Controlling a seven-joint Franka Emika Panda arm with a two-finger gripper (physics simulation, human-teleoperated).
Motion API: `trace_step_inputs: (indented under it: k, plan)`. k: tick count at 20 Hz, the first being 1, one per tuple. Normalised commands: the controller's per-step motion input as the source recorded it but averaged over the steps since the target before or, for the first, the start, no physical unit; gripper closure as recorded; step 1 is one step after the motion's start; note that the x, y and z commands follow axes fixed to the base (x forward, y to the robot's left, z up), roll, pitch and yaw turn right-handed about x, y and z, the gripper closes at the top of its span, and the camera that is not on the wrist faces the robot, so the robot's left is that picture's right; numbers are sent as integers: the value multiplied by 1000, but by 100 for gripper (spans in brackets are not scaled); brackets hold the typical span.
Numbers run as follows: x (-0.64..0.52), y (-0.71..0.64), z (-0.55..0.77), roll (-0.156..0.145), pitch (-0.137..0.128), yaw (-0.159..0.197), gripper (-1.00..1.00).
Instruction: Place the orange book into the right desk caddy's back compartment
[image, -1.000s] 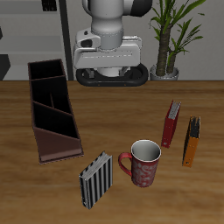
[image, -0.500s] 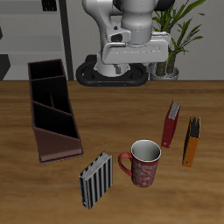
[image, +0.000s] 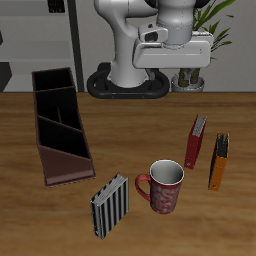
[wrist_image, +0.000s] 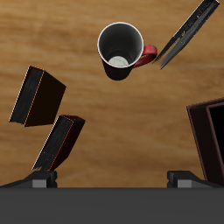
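The orange book (image: 218, 161) (wrist_image: 38, 96) stands on edge near the table's right side, beside the larger dark red book (image: 195, 141) (wrist_image: 59, 142). The right desk caddy (image: 58, 125) (wrist_image: 210, 131) is a long maroon box at the opposite side of the table. Its back compartment (image: 50, 80) is the square section farthest from the front edge, and nothing shows in it. My gripper (image: 178, 62) (wrist_image: 112, 179) hangs high above the back of the table, closer to the books than to the caddy. It is open, with nothing between its widely spread fingers.
A red mug (image: 163, 186) (wrist_image: 121, 50) stands near the front edge between the books and the caddy. A grey-and-black striped block (image: 109, 205) (wrist_image: 188, 33) stands beside it. A potted plant (image: 195, 45) is at the back.
The arm has swung across the back of the table from above the middle toward the side where the books stand. Nothing on the table has moved.
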Motion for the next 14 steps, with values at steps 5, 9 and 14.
trace_step_inputs:
  k: [5,9,14]
  plan:
    - [98,317,127,-10,-39,-40,-100]
    - [53,463,-9,66,-49,20,-100]
    - [126,275,-115,22,6,1,-100]
